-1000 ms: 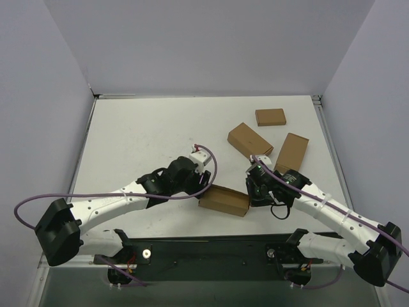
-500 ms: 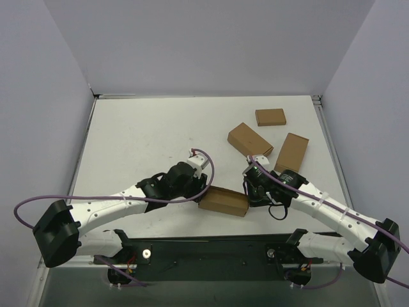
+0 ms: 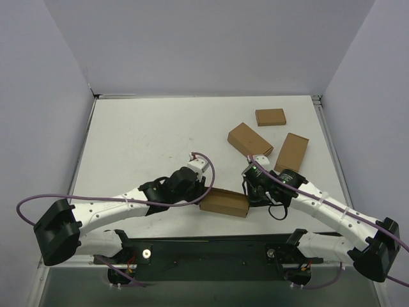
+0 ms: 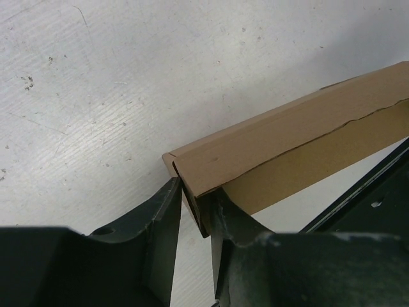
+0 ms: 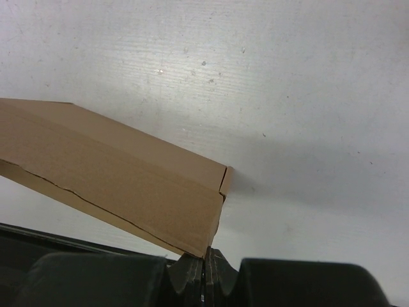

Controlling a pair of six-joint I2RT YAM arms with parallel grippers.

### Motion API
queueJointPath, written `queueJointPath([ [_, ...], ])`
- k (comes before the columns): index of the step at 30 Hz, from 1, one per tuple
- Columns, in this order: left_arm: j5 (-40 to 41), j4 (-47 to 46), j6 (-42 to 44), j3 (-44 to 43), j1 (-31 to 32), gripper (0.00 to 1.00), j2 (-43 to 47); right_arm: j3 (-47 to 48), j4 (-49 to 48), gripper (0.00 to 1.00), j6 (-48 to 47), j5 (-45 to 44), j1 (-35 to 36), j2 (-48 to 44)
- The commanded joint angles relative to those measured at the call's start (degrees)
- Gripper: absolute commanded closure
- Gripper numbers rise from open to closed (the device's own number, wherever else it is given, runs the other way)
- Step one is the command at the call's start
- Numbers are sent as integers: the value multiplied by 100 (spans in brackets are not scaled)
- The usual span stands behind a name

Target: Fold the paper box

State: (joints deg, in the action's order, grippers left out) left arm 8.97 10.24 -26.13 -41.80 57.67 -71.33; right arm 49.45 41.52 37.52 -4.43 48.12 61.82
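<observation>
The paper box [image 3: 223, 203], a flat folded brown cardboard box, lies near the table's front edge between my two arms. My left gripper [image 3: 202, 194] is at its left end. In the left wrist view the box [image 4: 287, 137] has its end wall between the fingers of that gripper [image 4: 195, 204], and the fingers are still closing on it. My right gripper [image 3: 250, 196] is at the box's right end. In the right wrist view the fingers of that gripper [image 5: 206, 259] are shut together, and the box's [image 5: 115, 173] lower corner rests on their tips.
Three smaller brown boxes lie at the back right: one far [image 3: 270, 117], one in the middle [image 3: 250, 141], one to the right [image 3: 291, 152]. The black base rail [image 3: 211, 246] runs just in front of the paper box. Grey walls stand round the table.
My left gripper's jaws have narrowed round the box's left end, and that arm has edged forward. The right gripper has stayed shut at the box's right end.
</observation>
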Motion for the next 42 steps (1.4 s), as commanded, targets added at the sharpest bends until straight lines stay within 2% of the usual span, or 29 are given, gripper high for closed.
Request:
queueJointPath([
  [1,157,-13,81,58,192,68,-144,398,190,100,265,-23,49,-38],
  [10,509,-13,345,14,517,76,-241,443,155,100,265,196,-136,-4],
  [15,886,127,547,-91,719,88,-390,337,41,100,168,399,-329,41],
  [22,1194,250,714,-206,913,100,-531,442,14,100,115,610,-417,128],
  [42,1686,532,1048,-443,1167,100,-733,653,32,100,-52,829,-918,23],
])
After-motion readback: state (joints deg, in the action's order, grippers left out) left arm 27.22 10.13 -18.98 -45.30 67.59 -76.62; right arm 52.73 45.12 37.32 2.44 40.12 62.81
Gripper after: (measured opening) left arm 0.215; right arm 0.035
